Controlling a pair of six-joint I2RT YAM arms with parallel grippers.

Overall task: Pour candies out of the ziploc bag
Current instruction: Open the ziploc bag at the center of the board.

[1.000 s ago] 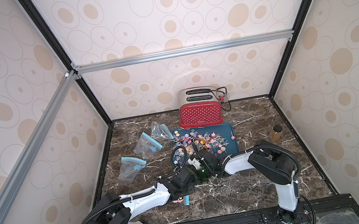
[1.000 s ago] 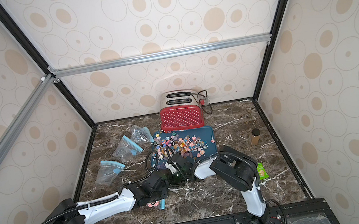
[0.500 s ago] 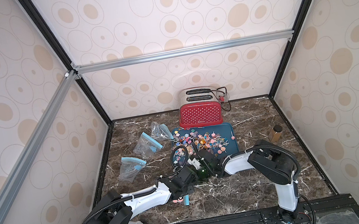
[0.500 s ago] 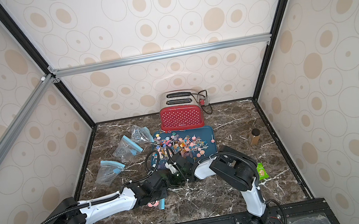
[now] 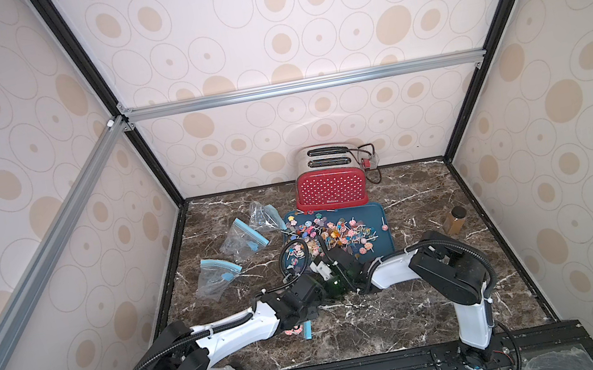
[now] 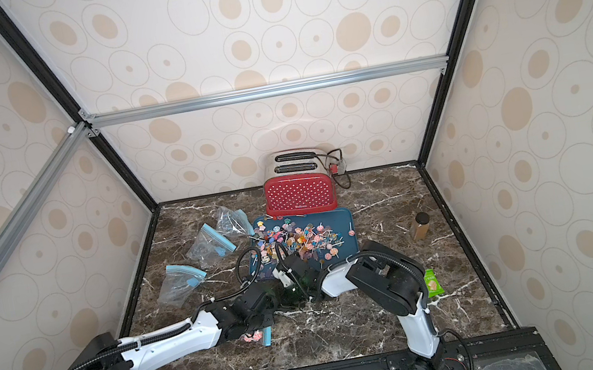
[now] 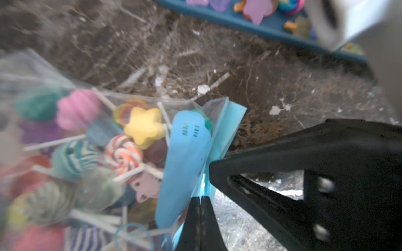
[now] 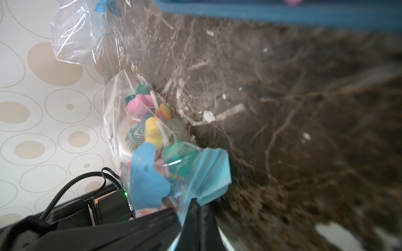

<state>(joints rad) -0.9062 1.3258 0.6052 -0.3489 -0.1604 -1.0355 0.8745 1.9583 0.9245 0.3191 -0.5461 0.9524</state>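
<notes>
Both of my grippers are pressed together on the same thing. The left gripper (image 7: 200, 208) pinches the blue zip strip (image 7: 226, 121) of the ziploc bag (image 7: 43, 71), and the right gripper (image 8: 199, 208) pinches that strip just beside it, so the two tips nearly touch. I judge I hold it this way so that each gripper has its own bit of the mouth. From there I can pull the seal apart and then tip the bag. I cannot tell whether the seal has parted yet, because the strip looks creased and folded between the tips.

The candies (image 7: 143, 128) are inside the bag, bunched against the mouth right in front of my left gripper, with their sticks pointing every way. The bag itself lies on the counter (image 5: 409, 309) under my left wrist, and in a top view only a blue end and a pink head peek out. The blue tray (image 5: 378, 217) sits just beyond both grippers with loose candies (image 5: 339, 233) heaped on it, close enough to serve as the pouring spot. Three empty bags (image 5: 246, 237) lie further off beyond my left gripper, out of the way.

Against a second ago, the top views show the bag and tray in the same places, but my left elbow has shifted a little outward and toward the front edge. The only other change I can name is that my left gripper has finished squeezing shut.
</notes>
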